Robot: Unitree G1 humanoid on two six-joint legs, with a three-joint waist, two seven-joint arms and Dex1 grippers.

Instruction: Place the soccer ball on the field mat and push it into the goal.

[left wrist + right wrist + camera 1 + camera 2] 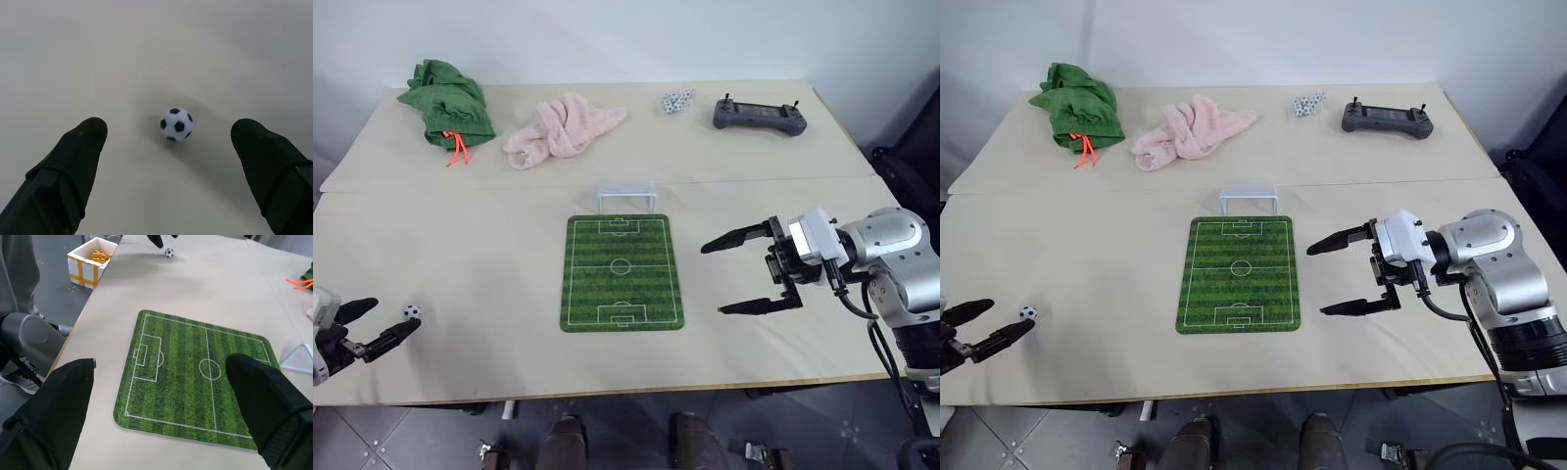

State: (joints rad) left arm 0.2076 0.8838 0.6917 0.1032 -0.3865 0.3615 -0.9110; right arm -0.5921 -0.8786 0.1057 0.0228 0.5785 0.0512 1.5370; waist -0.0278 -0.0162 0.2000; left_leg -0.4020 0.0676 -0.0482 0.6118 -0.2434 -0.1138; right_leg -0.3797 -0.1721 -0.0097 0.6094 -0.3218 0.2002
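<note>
Soccer ball (pixel 176 124) looks light, hard, roll-prone on bench (pixel 489 255); left claw (pixel 171 161) wide open, empty — pinch across its middle.

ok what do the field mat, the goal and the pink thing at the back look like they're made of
Field mat: thin and flat, likely rubber or foam with a matte printed grass surface, rounded corners. Goal: white frame, probably plastic; any netting is too small to tell. Pink cloth: soft, fuzzy fabric, probably terry or fleece, lying crumpled in folds.
</note>
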